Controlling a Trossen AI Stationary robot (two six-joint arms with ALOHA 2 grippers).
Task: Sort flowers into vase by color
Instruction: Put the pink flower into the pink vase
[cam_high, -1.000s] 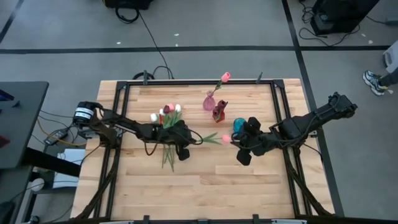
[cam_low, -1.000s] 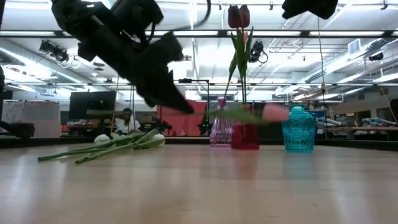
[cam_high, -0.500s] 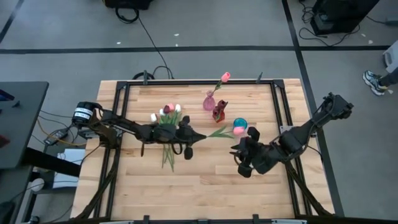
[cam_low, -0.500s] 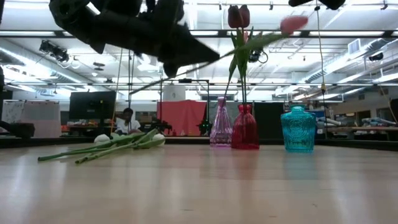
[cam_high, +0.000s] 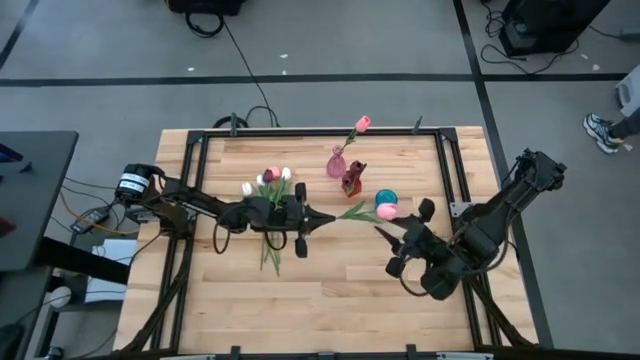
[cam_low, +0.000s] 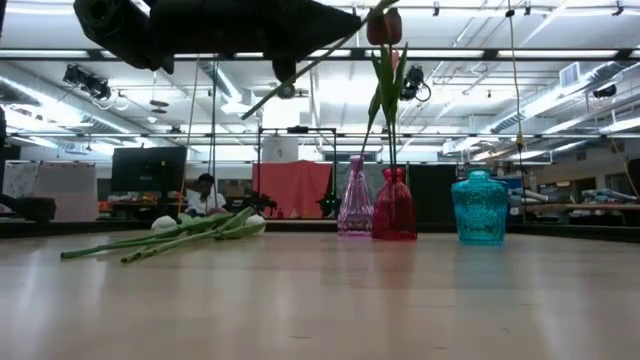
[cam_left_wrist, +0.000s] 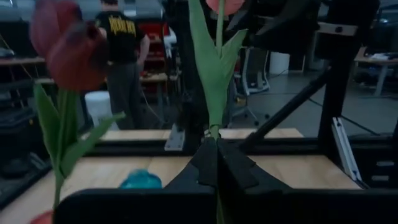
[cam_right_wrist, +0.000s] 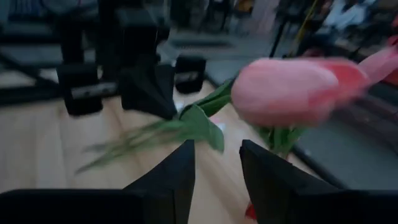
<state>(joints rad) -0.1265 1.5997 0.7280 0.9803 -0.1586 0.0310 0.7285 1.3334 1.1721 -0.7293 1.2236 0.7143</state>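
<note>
My left gripper is high over the table's middle, shut on a pink tulip whose head is over the teal vase. My right gripper is open, just near of that head, touching nothing; the head shows past its fingers. A pink vase holds a pink tulip. The red vase holds a dark red tulip. White, pink and dark red tulips lie flat on the table under my left arm. My left gripper pinches the pink tulip's stem just below its leaves, between the two shut fingers. The fingers come level from the table's left, along the stem. The flower is lifted clear and reaches right; the stem's tail slants down behind the fingers.
The three vases stand close together right of the table's middle, toward the far side. The dark table frame runs along the edges. People show in the room beyond the far edge. Bare wood lies toward the near edge.
My left gripper has risen and moved a little to the right, carrying the pink tulip up from vase-body height to above the vases, its head now over the teal vase. My right gripper has risen a little, staying close to the flower head.
</note>
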